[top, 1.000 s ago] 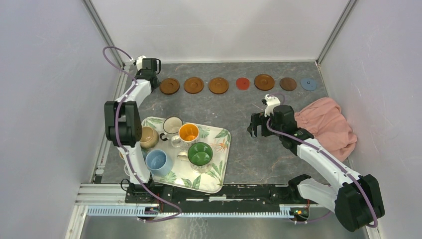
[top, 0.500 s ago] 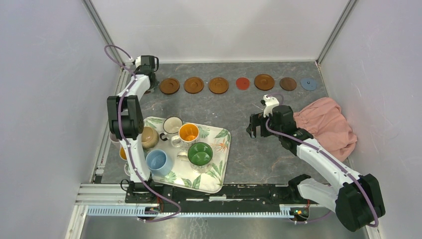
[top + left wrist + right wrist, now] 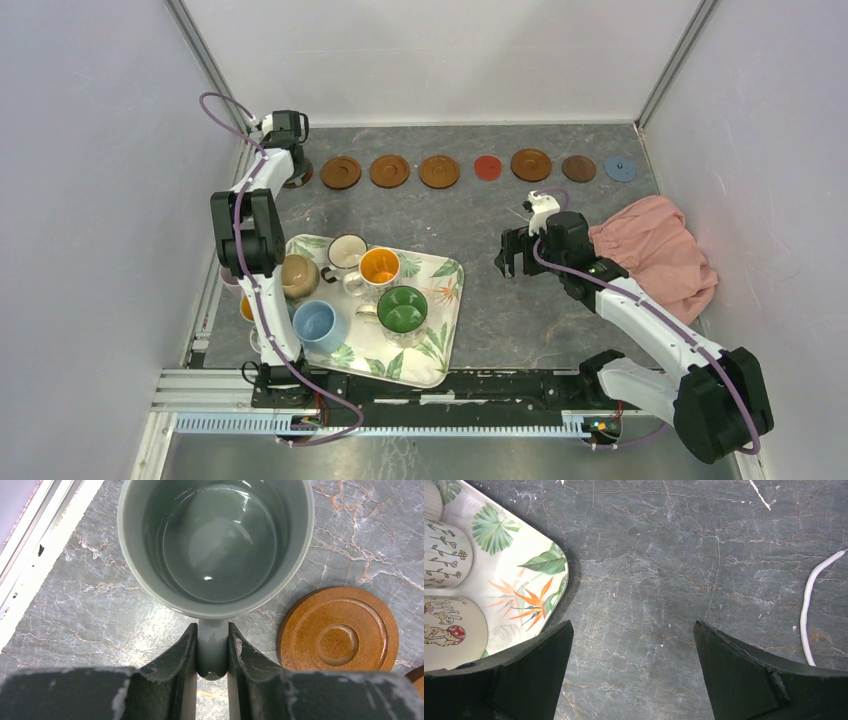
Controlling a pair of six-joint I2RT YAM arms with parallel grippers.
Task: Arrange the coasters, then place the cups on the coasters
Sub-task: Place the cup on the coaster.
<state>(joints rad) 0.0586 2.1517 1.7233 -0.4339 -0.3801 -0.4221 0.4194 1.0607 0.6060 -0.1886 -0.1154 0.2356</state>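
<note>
A grey-green cup (image 3: 215,540) fills the left wrist view, seen from above. My left gripper (image 3: 212,632) is shut on its handle (image 3: 212,652) at the table's far left (image 3: 287,135). A brown wooden coaster (image 3: 339,630) lies just right of the cup. Seven coasters line the far edge: three brown (image 3: 389,171), red (image 3: 487,167), brown (image 3: 531,164), dark brown (image 3: 579,168) and grey-blue (image 3: 620,167). Another brown rim (image 3: 298,180) peeks out beside the left arm. My right gripper (image 3: 513,255) is open above bare table (image 3: 633,630).
A leaf-print tray (image 3: 440,340) near the front left holds several cups: cream (image 3: 347,252), orange-inside (image 3: 379,266), green-inside (image 3: 402,309), light blue (image 3: 318,325), tan (image 3: 298,275). A pink cloth (image 3: 655,250) lies at the right. A white cable (image 3: 816,600) runs near the right gripper.
My left arm has carried the grey-green cup a little to the left along the far edge. The right arm has barely moved.
</note>
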